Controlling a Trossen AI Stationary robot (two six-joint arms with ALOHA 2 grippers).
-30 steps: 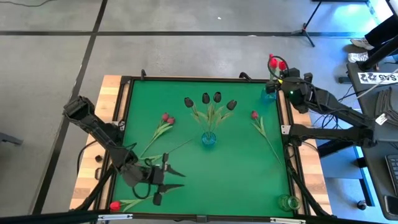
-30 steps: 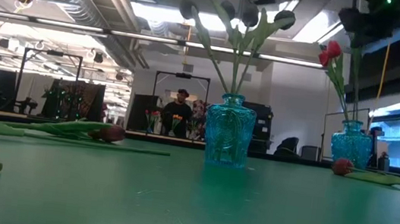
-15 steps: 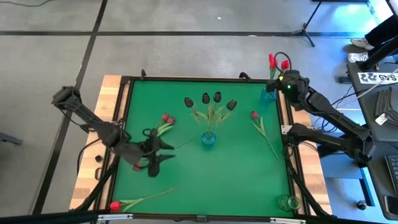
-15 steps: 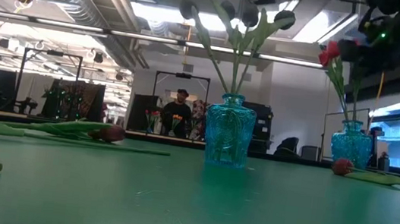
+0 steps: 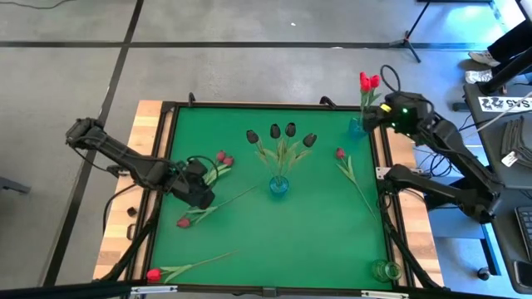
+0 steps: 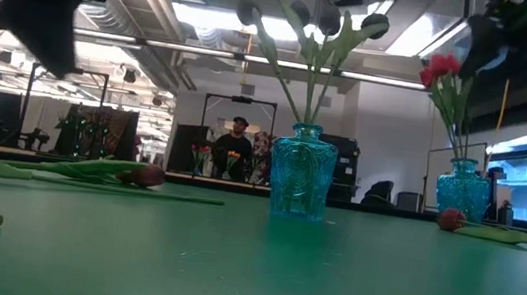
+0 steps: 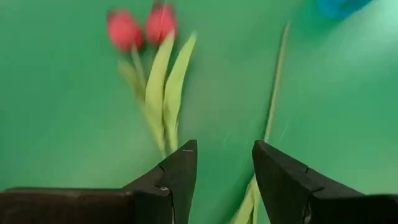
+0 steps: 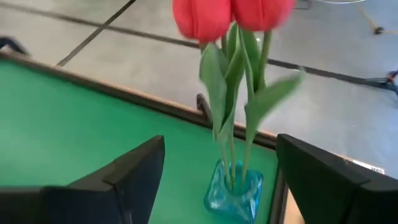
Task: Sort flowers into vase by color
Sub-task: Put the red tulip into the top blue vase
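L gripper (image 7: 224, 163) apart – over pink tulips (image 7: 142, 26) | R gripper (image 8: 217, 163) apart (far-right corner) – red tulips (image 8: 231, 15) in vase (image 8: 233, 194)

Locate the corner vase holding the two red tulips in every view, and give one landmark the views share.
High view: corner vase at the mat's far right corner, by the right end effector.
Low view: at right, behind the center vase.
Left wrist view: not visible.
Right wrist view: bottom center.
Shared landmark: its two red tulips.
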